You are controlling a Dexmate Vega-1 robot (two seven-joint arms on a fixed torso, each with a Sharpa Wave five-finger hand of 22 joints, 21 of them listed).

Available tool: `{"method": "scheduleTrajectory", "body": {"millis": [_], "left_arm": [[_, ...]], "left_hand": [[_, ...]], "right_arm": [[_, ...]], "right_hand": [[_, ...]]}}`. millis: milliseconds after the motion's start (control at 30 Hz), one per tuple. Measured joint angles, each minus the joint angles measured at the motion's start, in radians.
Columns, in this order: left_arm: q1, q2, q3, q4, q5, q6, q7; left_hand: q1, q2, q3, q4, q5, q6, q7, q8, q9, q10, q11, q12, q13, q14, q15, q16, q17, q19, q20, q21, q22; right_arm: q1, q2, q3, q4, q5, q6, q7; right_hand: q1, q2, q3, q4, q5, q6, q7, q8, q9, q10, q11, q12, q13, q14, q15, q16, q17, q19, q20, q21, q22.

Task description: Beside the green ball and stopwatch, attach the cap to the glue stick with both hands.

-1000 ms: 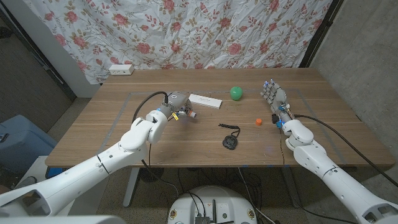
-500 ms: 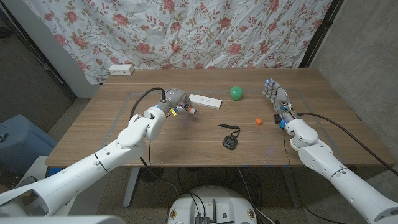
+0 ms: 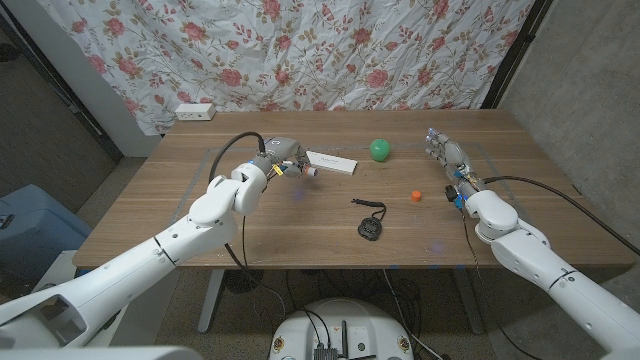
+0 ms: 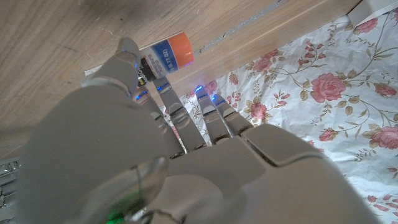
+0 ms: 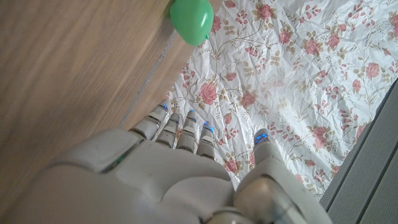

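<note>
The wooden table (image 3: 300,230) is big and brown, and behind it hangs a curtain (image 3: 300,50) with pink roses on it. The left hand (image 3: 283,160) is up over the far left part of the table — it holds the glue stick (image 3: 307,172), and in the left wrist view the stick (image 4: 165,55) pokes out past the fingers (image 4: 186,118) with its blue label and orange end showing. The right hand (image 3: 447,160) is near the far right side of the table, its fingers straight and apart, and it holds nothing. A flat white box (image 3: 331,162) lies just beside the left hand. The black stopwatch (image 3: 370,227) sits in the middle of the table with its cord curled next to it. The green ball (image 3: 379,150) is farther back, between the white box and the right hand. The little orange cap (image 3: 415,196) sits on the table — near the right hand, well apart from the glue stick.
</note>
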Motion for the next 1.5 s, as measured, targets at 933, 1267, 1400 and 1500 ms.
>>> {"method": "scheduleTrajectory", "body": {"millis": [933,1267,1400,1500], "left_arm": [[-0.082,-0.041,0.051,0.063,-0.062,0.026,0.007],[-0.092,-0.042,0.061,0.074,-0.079,0.03,0.022],[-0.093,-0.042,0.064,0.076,-0.083,0.032,0.028],[-0.094,-0.041,0.065,0.077,-0.085,0.035,0.031]], "left_hand": [[0.0,0.0,-0.011,0.003,-0.001,0.0,0.0,-0.01,-0.004,0.006,-0.003,-0.009,0.0,-0.006,-0.002,-0.004,0.0,-0.004,-0.004,-0.007,0.0],[-0.005,-0.004,-0.014,0.003,0.001,0.0,0.0,-0.013,-0.003,0.021,0.0,-0.012,0.0,-0.007,0.0,-0.004,0.0,-0.004,-0.004,-0.007,0.0],[-0.005,-0.004,-0.015,0.002,0.001,0.0,0.001,-0.015,-0.003,0.021,0.0,-0.012,0.0,-0.007,0.0,-0.004,0.0,-0.004,-0.004,-0.007,0.0],[-0.005,-0.004,-0.015,0.002,0.001,-0.001,0.001,-0.013,-0.003,0.021,0.0,-0.012,0.0,-0.007,0.0,-0.004,0.0,-0.004,-0.004,-0.007,0.0]], "right_arm": [[-0.101,-0.208,0.02,-0.221,-0.321,-0.221,-0.119],[-0.119,-0.308,0.022,-0.327,-0.428,-0.381,-0.092],[-0.125,-0.34,0.022,-0.362,-0.454,-0.431,-0.073],[-0.127,-0.365,0.021,-0.389,-0.473,-0.463,-0.058]], "right_hand": [[0.095,-0.074,0.01,-0.025,0.0,-0.034,-0.045,0.005,0.005,-0.013,-0.039,0.0,0.01,-0.054,0.008,-0.015,-0.004,-0.059,0.016,-0.008,0.0],[0.141,-0.102,0.013,-0.028,0.004,-0.037,-0.048,0.012,0.01,-0.011,-0.057,0.0,0.014,-0.075,0.004,-0.015,-0.004,-0.084,0.027,-0.008,0.0],[0.163,-0.112,0.019,-0.034,0.008,-0.037,-0.049,0.019,0.01,-0.011,-0.057,0.002,0.015,-0.077,0.006,-0.015,-0.004,-0.088,0.031,-0.008,0.0],[0.179,-0.108,0.019,-0.034,0.015,-0.037,-0.049,0.019,0.013,-0.01,-0.057,0.007,0.015,-0.077,0.006,-0.015,-0.004,-0.095,0.038,-0.008,0.0]]}}
